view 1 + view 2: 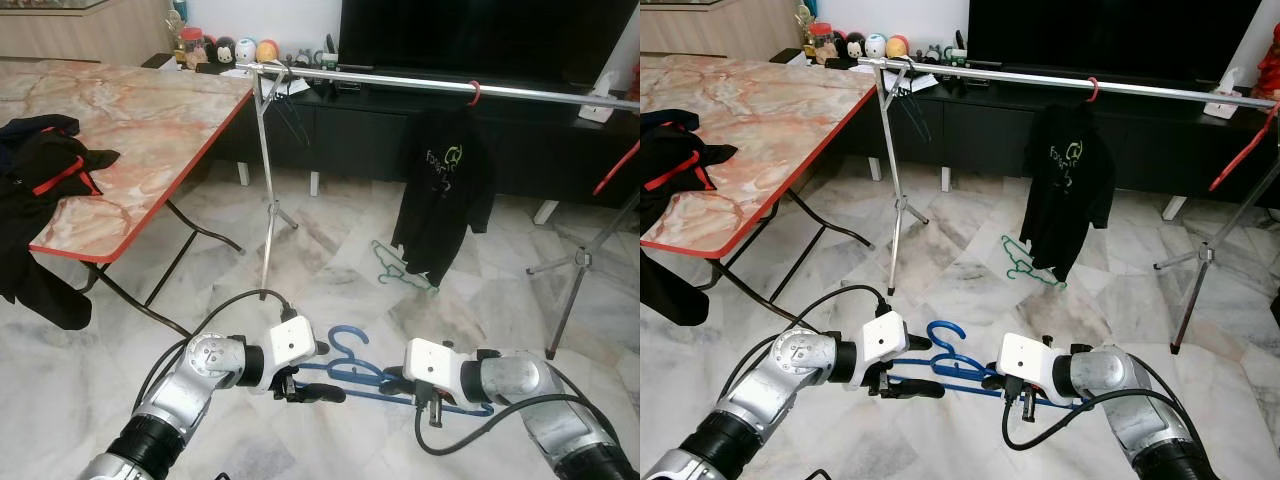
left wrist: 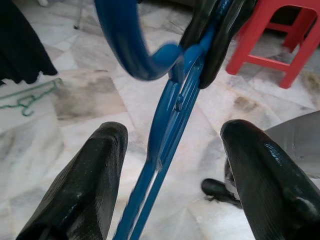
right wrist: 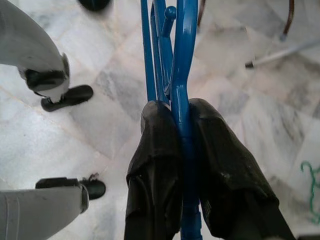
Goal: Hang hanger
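While right hand (clamped) grips blue hanger.

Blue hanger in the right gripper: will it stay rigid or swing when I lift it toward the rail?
Probably rigid: the blue hanger is thin moulded bars that hold a straight line. Likely light, since the right gripper carries it alone while the left gripper stands open around it. It may pivot or slip, because the fingers pinch one narrow glossy bar.
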You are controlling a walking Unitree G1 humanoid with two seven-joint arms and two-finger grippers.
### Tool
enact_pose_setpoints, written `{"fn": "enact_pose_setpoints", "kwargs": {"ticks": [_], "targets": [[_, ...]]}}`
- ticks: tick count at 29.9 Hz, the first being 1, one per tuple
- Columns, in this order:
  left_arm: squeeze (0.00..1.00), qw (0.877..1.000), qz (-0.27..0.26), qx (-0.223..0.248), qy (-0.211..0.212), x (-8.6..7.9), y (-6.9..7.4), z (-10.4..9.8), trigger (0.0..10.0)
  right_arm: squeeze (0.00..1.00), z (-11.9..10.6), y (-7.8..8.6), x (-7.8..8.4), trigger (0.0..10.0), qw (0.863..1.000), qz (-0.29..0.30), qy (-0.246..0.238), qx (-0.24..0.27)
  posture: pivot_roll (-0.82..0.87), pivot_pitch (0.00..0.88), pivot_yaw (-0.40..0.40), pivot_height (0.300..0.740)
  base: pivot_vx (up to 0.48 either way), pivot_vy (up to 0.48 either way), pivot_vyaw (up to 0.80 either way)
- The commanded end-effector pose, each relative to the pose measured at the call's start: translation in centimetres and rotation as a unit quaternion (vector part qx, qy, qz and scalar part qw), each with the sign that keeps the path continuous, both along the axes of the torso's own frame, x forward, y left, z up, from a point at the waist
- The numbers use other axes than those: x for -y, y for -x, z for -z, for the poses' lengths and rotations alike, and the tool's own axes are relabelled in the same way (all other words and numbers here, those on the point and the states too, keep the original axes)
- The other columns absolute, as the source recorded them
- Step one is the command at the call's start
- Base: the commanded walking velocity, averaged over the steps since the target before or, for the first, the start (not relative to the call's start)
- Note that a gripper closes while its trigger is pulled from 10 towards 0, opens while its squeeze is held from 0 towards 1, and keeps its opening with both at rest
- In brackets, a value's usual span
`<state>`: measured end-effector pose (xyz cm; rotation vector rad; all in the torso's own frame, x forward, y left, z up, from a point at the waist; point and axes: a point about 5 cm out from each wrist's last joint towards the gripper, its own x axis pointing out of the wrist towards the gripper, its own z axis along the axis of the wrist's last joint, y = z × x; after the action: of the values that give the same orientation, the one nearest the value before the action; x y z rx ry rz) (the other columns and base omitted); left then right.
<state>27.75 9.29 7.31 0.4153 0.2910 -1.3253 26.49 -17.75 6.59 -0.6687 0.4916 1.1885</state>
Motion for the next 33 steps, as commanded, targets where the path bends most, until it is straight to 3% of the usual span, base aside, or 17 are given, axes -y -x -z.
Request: {"fn": "enact_pose_setpoints", "kwargs": {"ticks": [1, 17, 18, 19, 20, 21, 22, 23, 27, 31, 32, 33], "targets": [[0.0, 1.0, 0.009, 0.005, -0.004, 0.2, -0.1, -0.2, 10.0, 0.0, -0.4, 0.2, -0.1, 10.0, 1.0, -0.008, -0.004, 0.001, -0.04, 0.0, -0.004, 0.74, 0.0, 0.0, 0.0], [0.0, 0.998, 0.044, -0.03, -0.024, -0.1, 0.7, 0.8, 9.7, 0.0, -0.8, 0.3, -0.8, 10.0, 1.0, -0.02, -0.007, 0.009, -0.05, 0.0, 0.004, 0.74, 0.0, 0.0, 0.0], [0.0, 0.998, 0.044, -0.031, -0.024, -0.1, 0.8, 0.9, 8.9, 0.0, -0.9, 0.3, -0.9, 10.0, 1.0, -0.022, -0.009, 0.01, -0.05, 0.0, 0.004, 0.74, 0.0, 0.0, 0.0], [0.0, 0.998, 0.044, -0.033, -0.022, 0.0, 0.8, 0.9, 6.0, 0.0, -1.0, 0.3, -1.1, 10.0, 1.0, -0.024, -0.01, 0.012, -0.05, 0.0, 0.005, 0.74, 0.0, 0.0, 0.0], [0.0, 0.998, 0.045, -0.034, -0.021, 0.0, 0.8, 1.0, 6.0, 0.0, -1.0, 0.3, -1.1, 10.0, 1.0, -0.024, -0.01, 0.012, -0.05, 0.0, 0.005, 0.74, 0.0, 0.0, 0.0], [0.0, 0.998, 0.044, -0.035, -0.02, 0.1, 0.8, 1.0, 3.5, 0.0, -1.0, 0.3, -1.2, 10.0, 1.0, -0.026, -0.01, 0.012, -0.05, 0.0, 0.005, 0.74, 0.0, 0.0, 0.0], [0.0, 0.998, 0.044, -0.035, -0.018, 0.1, 0.8, 1.0, 3.5, 0.0, -1.0, 0.3, -1.2, 10.0, 0.999, -0.028, -0.01, 0.012, -0.05, 0.0, 0.005, 0.74, 0.0, 0.0, 0.0], [0.0, 0.998, 0.042, -0.034, -0.016, 0.2, 0.7, 0.9, 0.9, 0.0, -1.1, 0.3, -1.2, 10.0, 0.999, -0.03, -0.01, 0.012, -0.05, 0.0, 0.004, 0.74, 0.0, 0.0, 0.0], [0.0, 0.998, 0.04, -0.034, -0.016, 0.3, 0.7, 1.0, 1.6, 0.0, -1.2, 0.3, -1.4, 10.0, 0.999, -0.034, -0.012, 0.012, -0.05, 0.0, 0.004, 0.74, 0.0, 0.0, 0.0], [0.0, 0.998, 0.041, -0.036, -0.017, 0.3, 0.7, 1.1, 1.0, 0.0, -1.3, 0.4, -1.5, 10.0, 0.999, -0.035, -0.013, 0.012, -0.05, 0.0, 0.005, 0.74, 0.0, 0.0, 0.0], [0.0, 0.998, 0.042, -0.038, -0.017, 0.3, 0.8, 1.1, 0.0, 0.0, -1.3, 0.3, -1.5, 10.0, 0.999, -0.034, -0.013, 0.013, -0.05, 0.0, 0.004, 0.74, 0.0, 0.0, 0.0], [0.0, 0.998, 0.043, -0.038, -0.017, 0.3, 0.8, 1.1, 0.0, 0.0, -1.3, 0.3, -1.5, 10.0, 0.999, -0.033, -0.012, 0.013, -0.05, 0.0, 0.004, 0.74, 0.0, 0.0, 0.0]]}}
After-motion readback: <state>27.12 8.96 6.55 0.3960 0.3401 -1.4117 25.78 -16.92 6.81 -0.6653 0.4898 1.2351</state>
